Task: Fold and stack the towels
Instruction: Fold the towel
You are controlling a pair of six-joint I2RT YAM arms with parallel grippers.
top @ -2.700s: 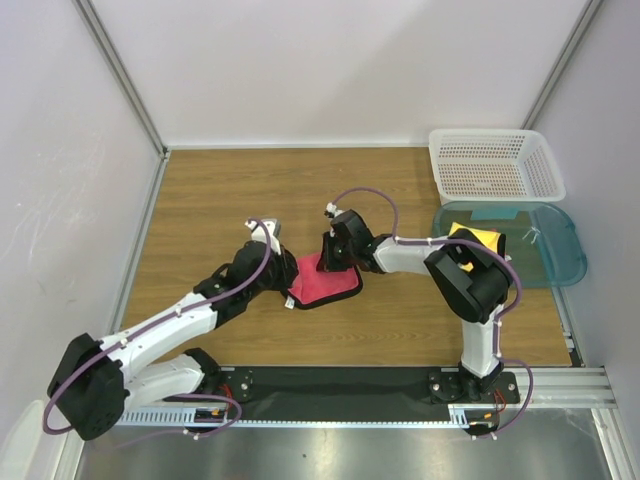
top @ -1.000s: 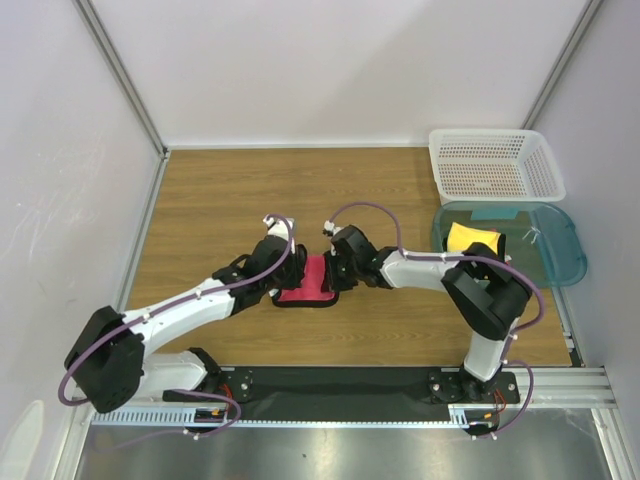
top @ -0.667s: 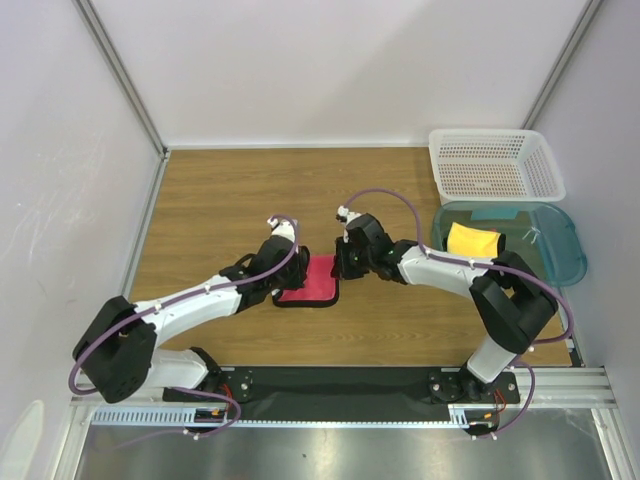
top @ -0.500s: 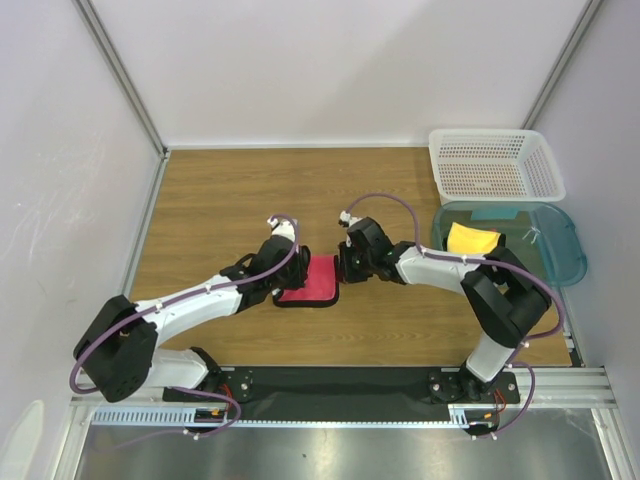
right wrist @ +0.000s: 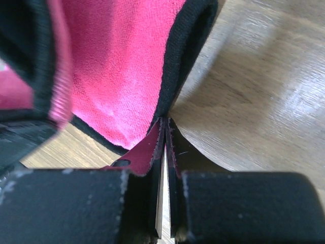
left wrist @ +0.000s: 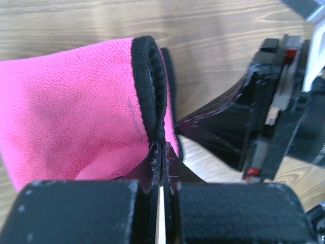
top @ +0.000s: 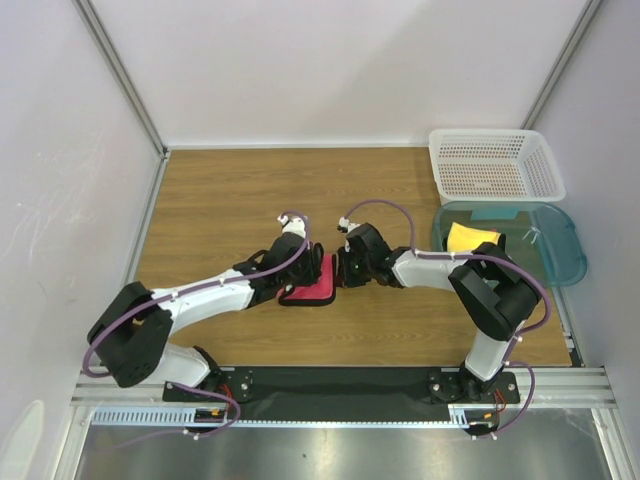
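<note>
A pink towel (top: 320, 289) with black edging lies partly doubled over at the table's middle, between the two grippers. My left gripper (top: 312, 268) is shut on its raised black edge; in the left wrist view the jaws (left wrist: 161, 146) pinch that edge, and the pink pile (left wrist: 71, 122) curves away to the left. My right gripper (top: 341, 270) is shut at the towel's right side; in the right wrist view its tips (right wrist: 165, 122) meet on the black hem of the pink towel (right wrist: 119, 61). A yellow towel (top: 472, 238) lies in the teal tub.
A teal translucent tub (top: 560, 255) sits at the right edge, with a white lattice basket (top: 495, 165) behind it. In the left wrist view the right gripper's black body (left wrist: 269, 117) is close by on the right. Bare wooden tabletop (top: 220, 200) surrounds the towel.
The left gripper has carried the towel's left edge down and to the right, over toward the right gripper. The pink patch now looks narrower. The right gripper pulled back briefly, then returned to the towel's right edge.
</note>
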